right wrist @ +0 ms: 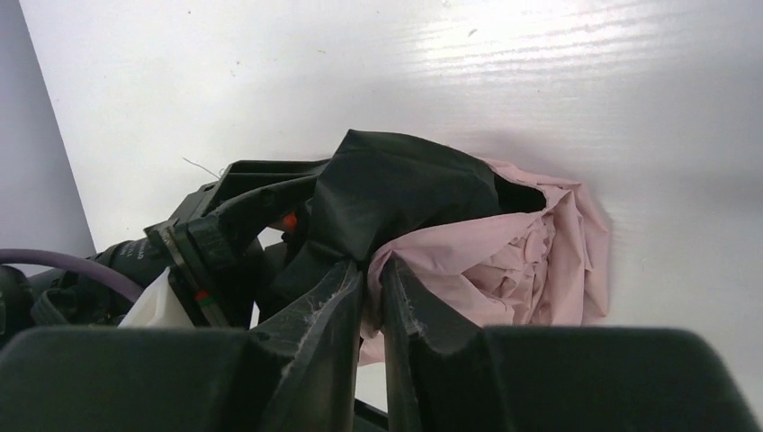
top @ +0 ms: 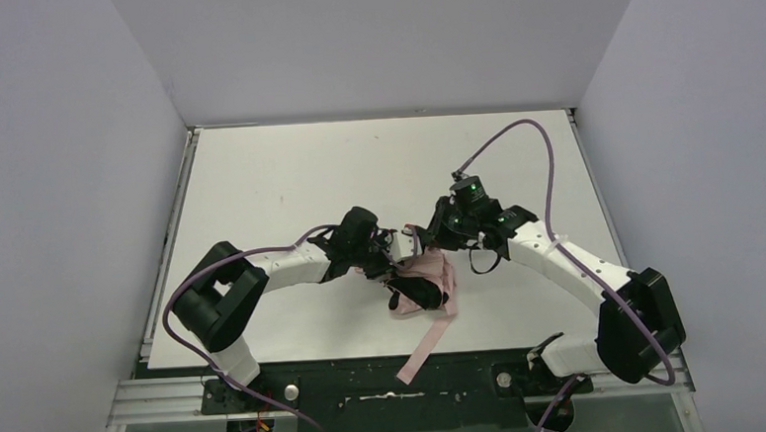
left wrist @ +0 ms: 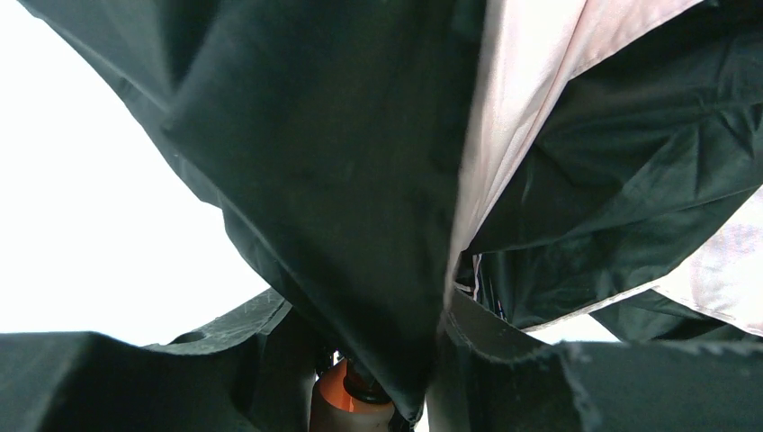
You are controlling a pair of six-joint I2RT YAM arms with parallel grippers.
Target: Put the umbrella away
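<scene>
The umbrella lies crumpled near the table's front middle, pale pink outside and black inside. A long pink strap trails from it toward the front edge. My left gripper reaches in from the left. In its wrist view the black canopy fills the gap between its fingers, with an orange-pink part low between them. My right gripper is at the umbrella's far side, its fingers closing on a fold of pink canopy.
The white table is walled by grey panels on the left, back and right. A black base plate and metal rail run along the front edge. Purple cables loop over both arms.
</scene>
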